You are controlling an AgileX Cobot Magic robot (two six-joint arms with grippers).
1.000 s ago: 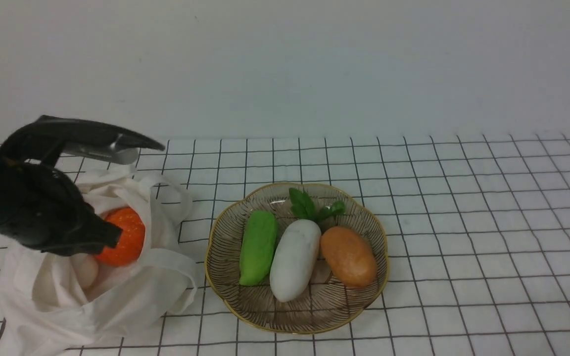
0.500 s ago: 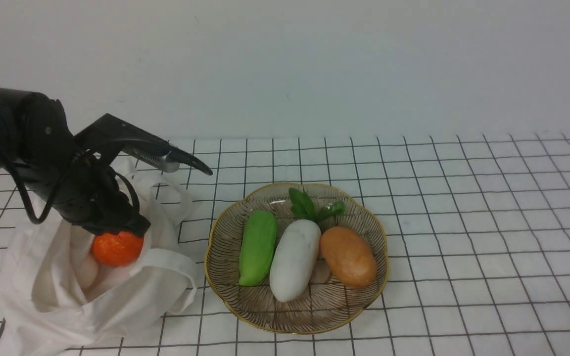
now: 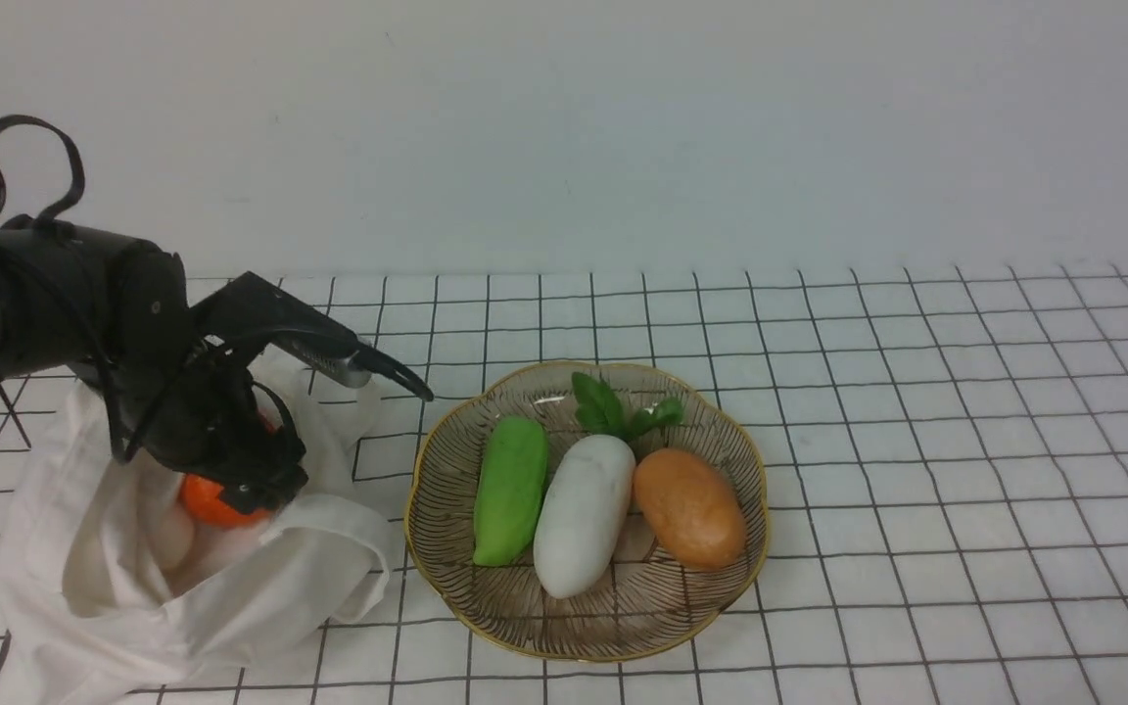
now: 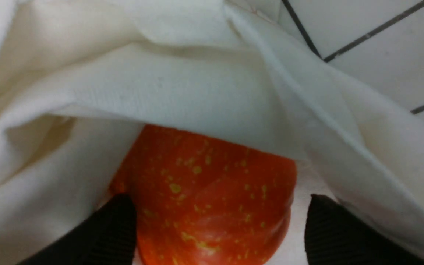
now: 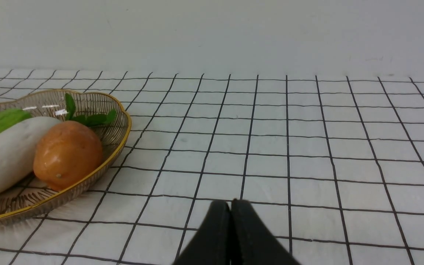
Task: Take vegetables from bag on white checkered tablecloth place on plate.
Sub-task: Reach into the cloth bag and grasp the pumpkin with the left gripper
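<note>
The orange pumpkin (image 3: 204, 501) lies inside the off-white bag (image 3: 182, 597) at the left of the white checkered tablecloth (image 3: 916, 441). My left gripper (image 3: 238, 468) reaches into the bag's mouth and is open. In the left wrist view its black fingers (image 4: 116, 224) stand on either side of the pumpkin (image 4: 212, 198), one touching it and one a little apart, with bag cloth (image 4: 182, 92) folded over it. The plate (image 3: 758, 548) stands right of the bag. My right gripper (image 5: 230, 203) is shut and empty, low over the cloth.
On the plate lie a green cucumber (image 3: 510, 490), a white radish with green leaves (image 3: 584, 514) and a brown potato (image 3: 689, 507). A pale round item (image 3: 170, 537) sits in the bag beside the pumpkin. A plain wall stands behind the table.
My left gripper has swung right and down into the bag's mouth. Its lower finger now covers most of the pumpkin. The right arm and the plate have not moved.
</note>
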